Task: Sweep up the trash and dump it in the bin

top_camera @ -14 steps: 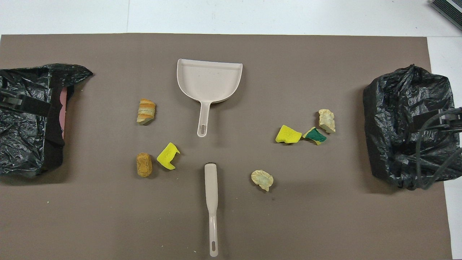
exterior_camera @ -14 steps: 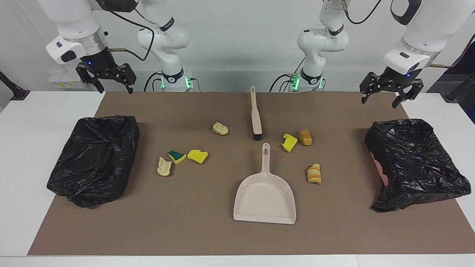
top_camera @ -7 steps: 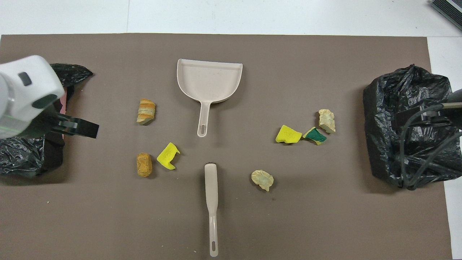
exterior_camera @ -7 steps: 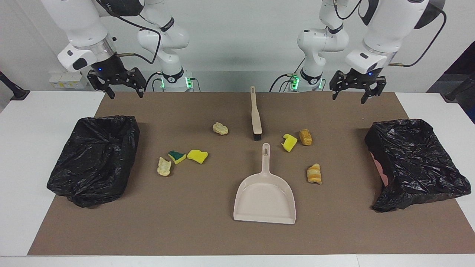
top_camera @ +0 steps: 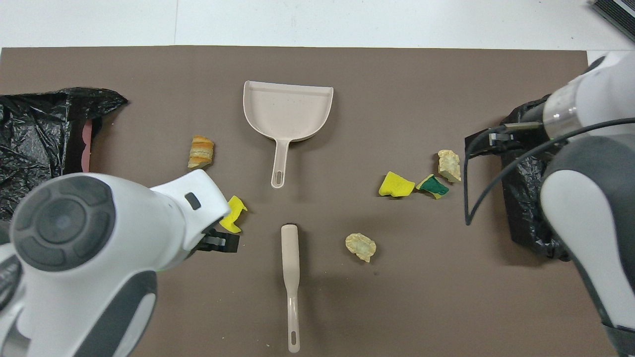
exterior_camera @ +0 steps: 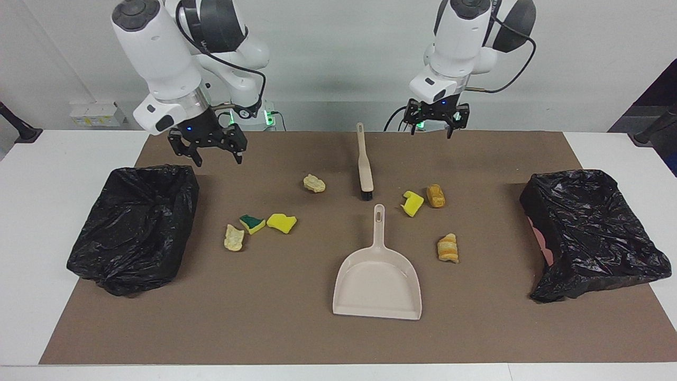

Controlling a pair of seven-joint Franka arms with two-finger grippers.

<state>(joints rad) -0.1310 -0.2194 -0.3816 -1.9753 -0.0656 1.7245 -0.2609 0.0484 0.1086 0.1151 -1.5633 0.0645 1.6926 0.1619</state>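
Note:
Several pieces of trash lie on the brown mat (exterior_camera: 296, 328): a cream chunk (exterior_camera: 314, 183), a green-backed sponge (exterior_camera: 252, 223), a yellow sponge (exterior_camera: 281, 223), another cream chunk (exterior_camera: 234, 237), a yellow sponge (exterior_camera: 413, 203), a brown chunk (exterior_camera: 436, 195) and a striped bread piece (exterior_camera: 448, 248). One black-lined bin (exterior_camera: 132, 227) sits at the right arm's end, the other bin (exterior_camera: 587, 227) at the left arm's end. My right gripper (exterior_camera: 218, 157) hangs open over the mat beside the first bin's inner side. My left gripper (exterior_camera: 431, 132) hangs open over the mat near the brown chunk, holding nothing.
A beige brush (exterior_camera: 364, 159) lies mid-mat, its handle toward the robots. The beige dustpan (exterior_camera: 377, 280) lies farther from the robots, its handle pointing at the brush. In the overhead view the left arm covers the brown chunk beside the yellow sponge (top_camera: 232, 218).
Both arms have swung in from the table's ends toward the middle, the left gripper farther than the right. Both stay open. Nothing on the mat has moved.

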